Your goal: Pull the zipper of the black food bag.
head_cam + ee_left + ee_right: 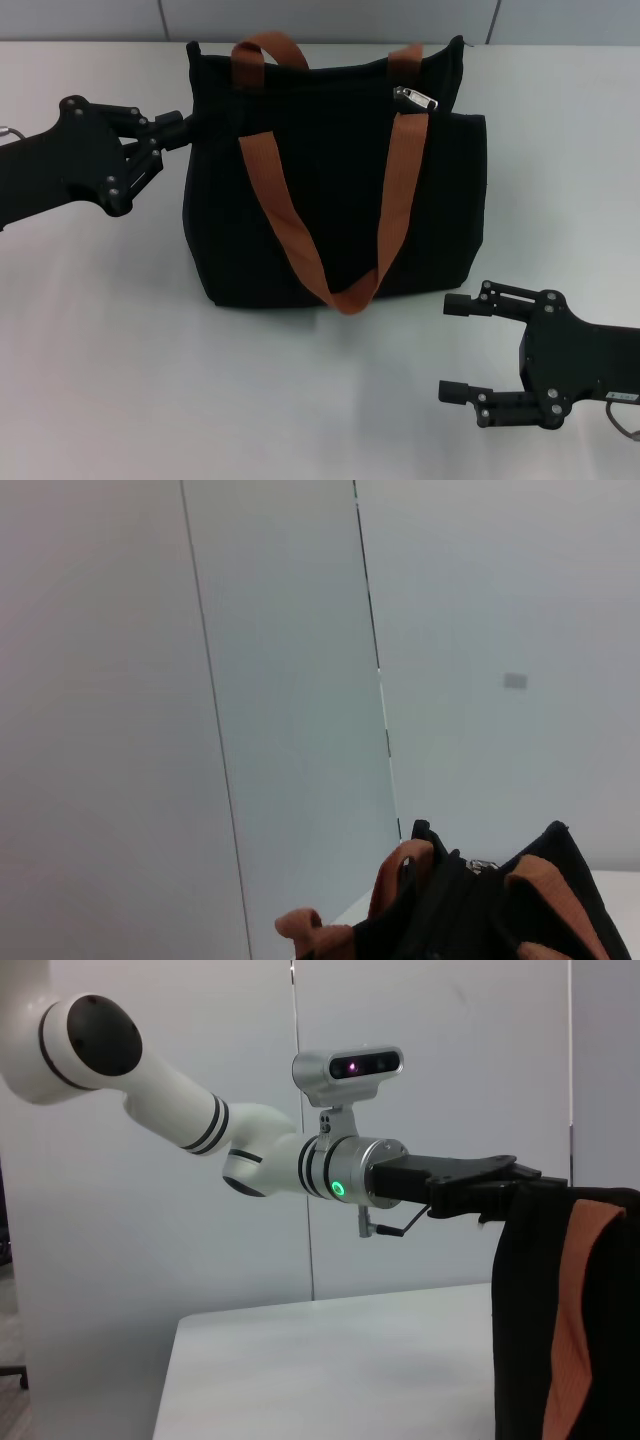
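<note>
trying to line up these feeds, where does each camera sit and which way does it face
Head view: on the robot's head, looking forward and down at the black food bag on the table; left gripper at the bag's corner, right gripper open.
Left wrist view: looks past the bag top toward a wall; none of the robot's body shows.
Right wrist view: looks sideways across the table at the left arm.
All share the bag.

We observe a flat, matte white worktop (120, 340) spanning the head view. Behind it we see a pale grey panelled wall (290, 680) divided by thin dark vertical seams. We note a small grey rectangular plate (515, 681) mounted on that wall.
</note>
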You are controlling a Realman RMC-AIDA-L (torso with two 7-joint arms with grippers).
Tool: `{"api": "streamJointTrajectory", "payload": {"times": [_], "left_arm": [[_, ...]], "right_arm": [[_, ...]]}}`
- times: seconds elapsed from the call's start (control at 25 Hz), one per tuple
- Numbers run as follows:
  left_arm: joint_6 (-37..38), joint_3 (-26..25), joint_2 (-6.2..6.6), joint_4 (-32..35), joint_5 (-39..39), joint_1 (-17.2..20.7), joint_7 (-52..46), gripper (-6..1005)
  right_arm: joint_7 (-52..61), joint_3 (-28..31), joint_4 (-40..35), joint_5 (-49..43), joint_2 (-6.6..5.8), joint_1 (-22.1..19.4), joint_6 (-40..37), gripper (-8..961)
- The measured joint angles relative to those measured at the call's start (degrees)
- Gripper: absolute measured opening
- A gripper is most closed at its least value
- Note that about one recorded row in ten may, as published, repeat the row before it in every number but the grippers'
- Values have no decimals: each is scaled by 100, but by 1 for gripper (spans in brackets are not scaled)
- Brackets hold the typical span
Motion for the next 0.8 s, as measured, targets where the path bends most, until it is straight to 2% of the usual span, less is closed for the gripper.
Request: {"api": "streamJointTrajectory", "payload": {"times": [0.2,0.4,0.64,0.72,0.8], "left_arm": [[19,47,17,47,34,-7,-343,88],[66,57,53,53,49,-15,-473,184],[384,-30,218,67,-36,-47,-959,300],[647,-64,306,67,-140,-75,-1227,535],[734,-62,328,67,-155,-88,-1301,637]], "right_arm": [[23,8,0,26,0,-2,1,818],[27,10,0,8,0,11,1,818],[29,10,5,0,0,26,13,818],[28,-1,55,-2,0,47,55,818],[28,-15,69,-2,0,55,81,818]]}}
